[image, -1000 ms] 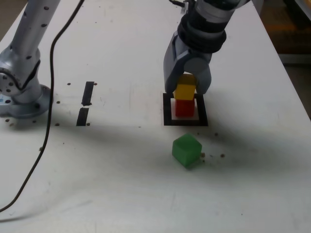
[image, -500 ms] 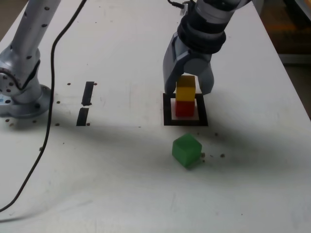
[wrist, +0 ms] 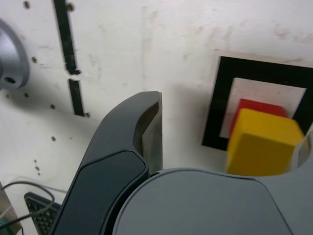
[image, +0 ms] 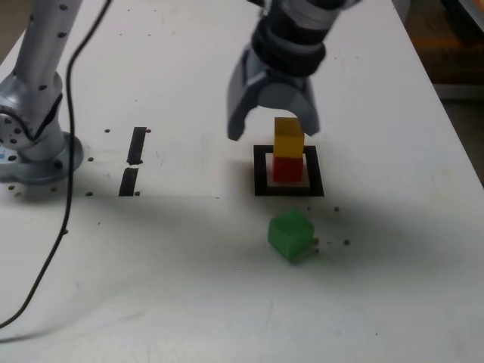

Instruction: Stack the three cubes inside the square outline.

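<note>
Currently: gripper (image: 272, 130) spread wide, empty, above yellow cube (image: 288, 137) stacked on red cube (image: 287, 168) inside square outline (image: 261, 168); green cube (image: 290, 234) near outline, likely next.

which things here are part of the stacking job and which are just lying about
Job: yellow cube on red cube, inside the square outline; green cube outside it; open pincer.

Lying about: two black strips, cable, second arm's base.
</note>
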You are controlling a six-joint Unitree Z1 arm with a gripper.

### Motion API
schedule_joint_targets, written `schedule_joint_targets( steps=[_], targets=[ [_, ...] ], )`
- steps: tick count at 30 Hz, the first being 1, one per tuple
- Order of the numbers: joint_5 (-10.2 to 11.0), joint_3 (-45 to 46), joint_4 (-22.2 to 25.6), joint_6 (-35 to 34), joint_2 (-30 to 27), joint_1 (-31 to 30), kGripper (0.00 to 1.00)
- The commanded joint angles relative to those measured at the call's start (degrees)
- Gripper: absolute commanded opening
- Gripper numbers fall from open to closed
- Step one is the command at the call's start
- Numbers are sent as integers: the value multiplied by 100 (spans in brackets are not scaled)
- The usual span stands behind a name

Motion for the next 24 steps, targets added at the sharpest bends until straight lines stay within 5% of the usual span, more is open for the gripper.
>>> schedule_joint_targets(
  steps=[1,7,12,24],
  targets=[
    [-52,118,46,-184,-375,-110,100],
    [-78,70,142,-1064,-1128,-750,100],
    [-90,-336,179,-2168,-1227,-1467,100],
    [-772,-1762,261,-3815,647,-2207,100]
  ],
)
